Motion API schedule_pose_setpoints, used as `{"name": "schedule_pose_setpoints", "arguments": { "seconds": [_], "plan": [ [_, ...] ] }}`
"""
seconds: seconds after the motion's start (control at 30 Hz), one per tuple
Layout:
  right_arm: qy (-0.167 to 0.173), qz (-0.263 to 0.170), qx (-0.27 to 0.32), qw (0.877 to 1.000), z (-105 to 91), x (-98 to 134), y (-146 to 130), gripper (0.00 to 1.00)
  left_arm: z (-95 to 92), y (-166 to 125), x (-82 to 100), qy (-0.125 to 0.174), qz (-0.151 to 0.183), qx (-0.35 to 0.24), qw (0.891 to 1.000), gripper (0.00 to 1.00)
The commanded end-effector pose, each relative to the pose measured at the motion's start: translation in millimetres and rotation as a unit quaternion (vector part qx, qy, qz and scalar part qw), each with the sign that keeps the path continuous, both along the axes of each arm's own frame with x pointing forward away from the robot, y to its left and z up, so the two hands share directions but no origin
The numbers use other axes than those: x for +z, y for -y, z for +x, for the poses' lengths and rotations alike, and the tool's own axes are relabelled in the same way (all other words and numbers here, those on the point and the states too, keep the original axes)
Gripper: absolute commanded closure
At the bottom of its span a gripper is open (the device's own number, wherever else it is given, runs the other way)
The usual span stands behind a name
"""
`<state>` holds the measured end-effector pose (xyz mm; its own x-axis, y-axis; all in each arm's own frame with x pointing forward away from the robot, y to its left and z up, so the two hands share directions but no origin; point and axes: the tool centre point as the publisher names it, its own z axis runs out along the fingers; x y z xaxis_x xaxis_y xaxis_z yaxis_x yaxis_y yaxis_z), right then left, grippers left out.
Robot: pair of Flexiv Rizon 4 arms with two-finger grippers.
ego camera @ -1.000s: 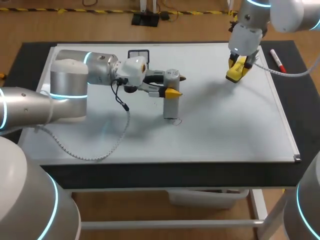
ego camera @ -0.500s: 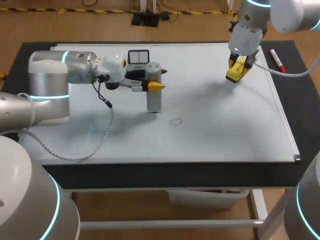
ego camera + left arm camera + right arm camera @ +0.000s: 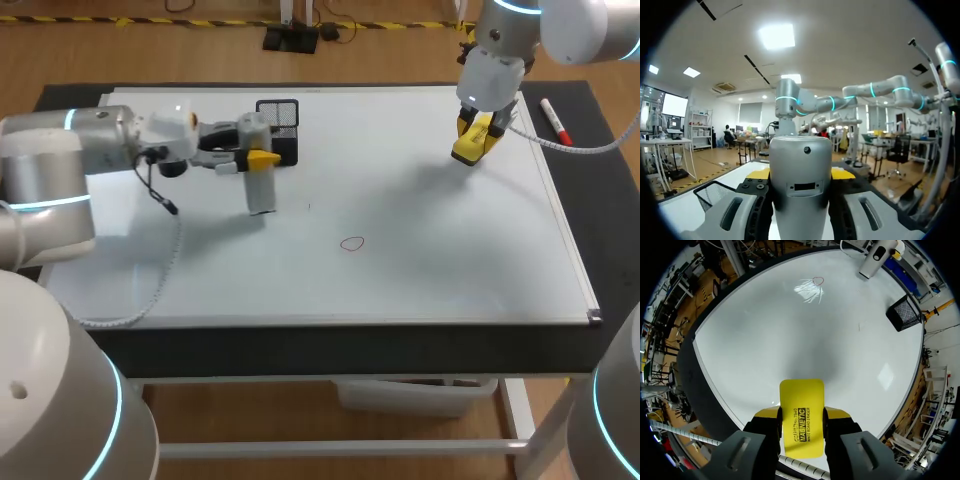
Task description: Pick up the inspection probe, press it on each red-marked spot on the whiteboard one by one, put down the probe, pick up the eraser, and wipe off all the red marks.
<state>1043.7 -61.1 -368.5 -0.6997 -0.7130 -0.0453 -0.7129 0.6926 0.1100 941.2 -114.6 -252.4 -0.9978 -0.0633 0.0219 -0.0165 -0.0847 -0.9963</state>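
One red mark (image 3: 351, 243) shows on the whiteboard (image 3: 450, 270), a small loop near mid-board.

Left jaws are clamped on the probe (image 3: 261, 188) from both sides. It is held upright, tip down, which suits a straight press. It sits well apart from the mark, over the board's far left part, just beside the black mesh basket (image 3: 279, 118). Can't tell if the tip touches the board.

My read: pressing is done and the probe is on its way to being parked. The basket is an unlikely drop spot.

Basket contents: can't tell from any view. The left wrist view shows only a corner of the basket.

Right jaws are clamped on the yellow eraser (image 3: 471, 143), flat face toward the board, over the far right corner. It is well apart from both the mark and the left arm (image 3: 60, 170). That looks like a staged hold: out of the way, ready to wipe once the probe is down.

Red-capped marker (image 3: 556, 120) lies on the black surface (image 3: 595, 170), just off the board's right edge.

Risk: tall probe could tip on release.
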Motion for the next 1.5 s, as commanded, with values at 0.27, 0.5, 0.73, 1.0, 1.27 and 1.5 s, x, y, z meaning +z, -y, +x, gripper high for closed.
{"name": "schedule_pose_setpoints", "arguments": {
  "seconds": [0.27,0.5,0.73,1.0,1.27,1.5],
  "plan": [
    [-0.001,-0.002,0.001,1.0,1.0,1,0,1.0,12.2,-48,3.0,-0.004,0.009,0.048,0.999,1.0],
    [-0.001,-0.002,0.001,1.0,1.0,1,0,1.0,22.1,-65,-0.2,-0.008,0.01,0.062,0.998,1.0],
    [-0.001,-0.002,0.001,1.0,1.0,1,0,1.0,30.0,-80,-2.9,-0.011,0.006,0.08,0.997,1.0],
    [-0.001,-0.002,0.001,1.0,1.0,1,0,1.0,34.5,-89,-6.2,-0.011,0.004,0.09,0.996,1.0],
    [-0.001,-0.002,0.001,1.0,1.0,1,0,1.0,35.0,-92,-6.4,-0.01,0.01,0.088,0.996,1.0],
    [-0.001,-0.002,0.001,1.0,1.0,1,0,1.0,35.0,-92,-6.4,-0.01,0.01,0.088,0.996,1.0]
  ]
}}
